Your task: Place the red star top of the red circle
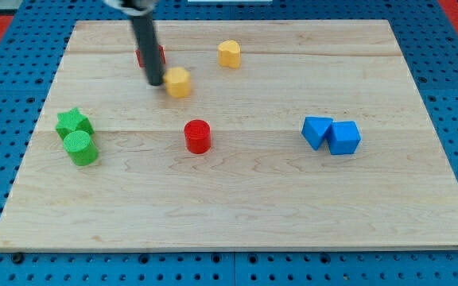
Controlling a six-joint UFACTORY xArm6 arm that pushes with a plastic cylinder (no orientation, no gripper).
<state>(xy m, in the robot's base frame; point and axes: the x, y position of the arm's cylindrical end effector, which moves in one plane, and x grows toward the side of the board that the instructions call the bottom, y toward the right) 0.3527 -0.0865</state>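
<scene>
The red circle (198, 136) stands near the board's middle. The red star (161, 56) is toward the view's top left, mostly hidden behind my rod; only small red edges show on either side. My tip (156, 82) sits just below the red star and just left of a yellow block (179, 82), close to or touching it. The red star is up and to the left of the red circle, well apart from it.
A second yellow block (229, 53) lies near the view's top centre. A green star (73, 122) and a green circle (80, 148) touch at the left. Two blue blocks (317, 131) (344, 137) touch at the right. The wooden board (293, 206) sits on a blue pegboard.
</scene>
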